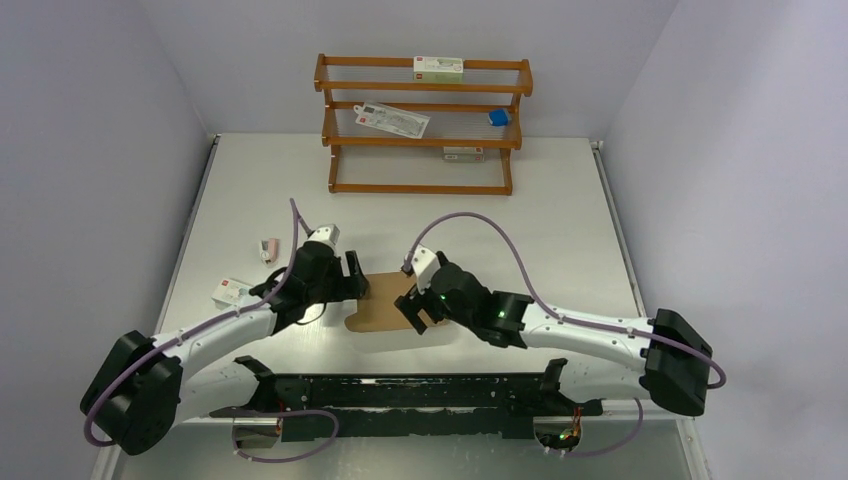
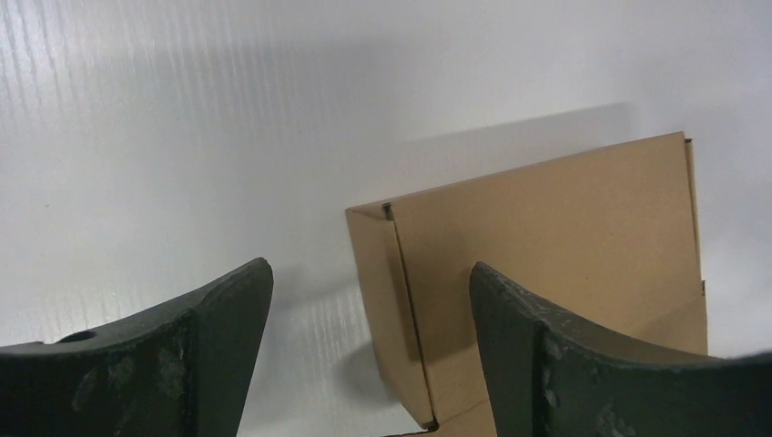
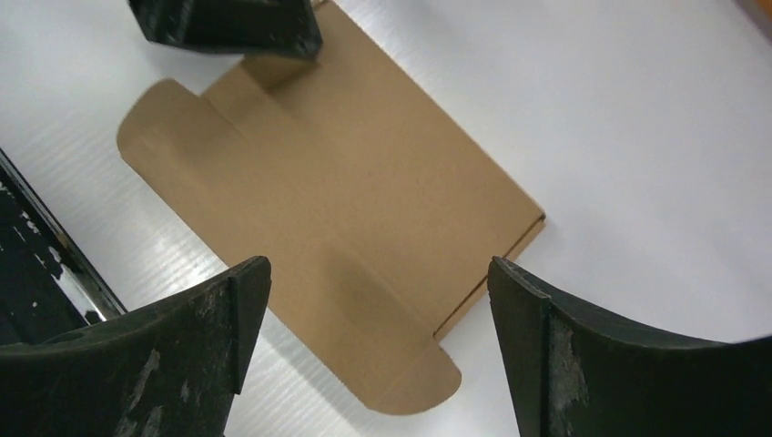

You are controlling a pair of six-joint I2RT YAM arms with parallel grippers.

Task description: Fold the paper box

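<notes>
To the outer left of the left gripper [image 2: 370,273], near its wrist, a small white carton [image 1: 231,291] with a red mark lies flat on the table [image 1: 560,220]; its print is too small to read; a little beyond that carton, and likewise left of the hand, sits a small pinkish object [image 1: 268,249] that cannot be made out; the left gripper itself is low over the table with its two dark fingers [image 2: 205,337] spread wide and nothing clamped between them; just ahead of and below those fingers is the paper box [image 1: 385,300], plain brown cardboard, lying between the two hands; from the left wrist view its near left edge shows a narrow folded strip along a crease, and the hand's right finger overlaps the board in that view, though whether it touches cannot be told; from the right wrist view the box lies mostly flat, with a rounded flap at each end of its near side; one dark finger of the left hand meets its far corner, contact uncertain; the right gripper [image 3: 380,269] hovers over the box's right side, its fingers [image 3: 628,364] also parted wide and gripping nothing; far beyond both hands, at the back of the table, a wooden rack [image 1: 420,187] holds white cartons with red marks [image 1: 438,66], a flat white packet [image 1: 392,119] and a small blue item [image 1: 498,117], their lettering illegible.
</notes>
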